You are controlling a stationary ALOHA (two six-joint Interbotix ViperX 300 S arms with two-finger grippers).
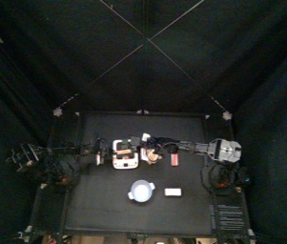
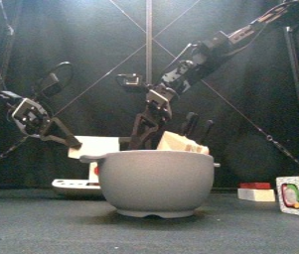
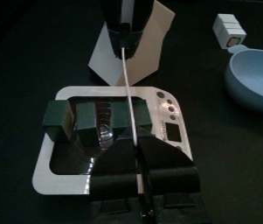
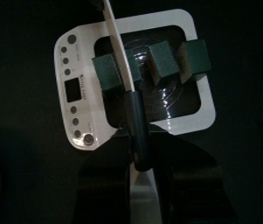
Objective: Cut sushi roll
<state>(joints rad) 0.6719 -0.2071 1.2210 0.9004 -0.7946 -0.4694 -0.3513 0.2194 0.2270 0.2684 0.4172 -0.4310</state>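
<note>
Nearest you stands the blue bowl (image 2: 159,184), with a small printed box (image 2: 298,195) off to its side. The box's print is too small to read, so take nothing from it. Behind the bowl, the sushi roll (image 3: 86,118) lies on the white scale (image 3: 169,131), near the middle of the table. Your right gripper (image 4: 143,162) is clamped on the black handle of the knife (image 4: 118,52), and the blade runs across the roll towards the end by the scale's button panel. Bring the blade down square and level, and saw gently rather than press (the roll looks hard and would probably slide). Your left gripper (image 3: 145,171) sits at the scale's opposite edge, in line with the blade. It is closed. The scale's panel shows buttons, but no legible writing or brand.
</note>
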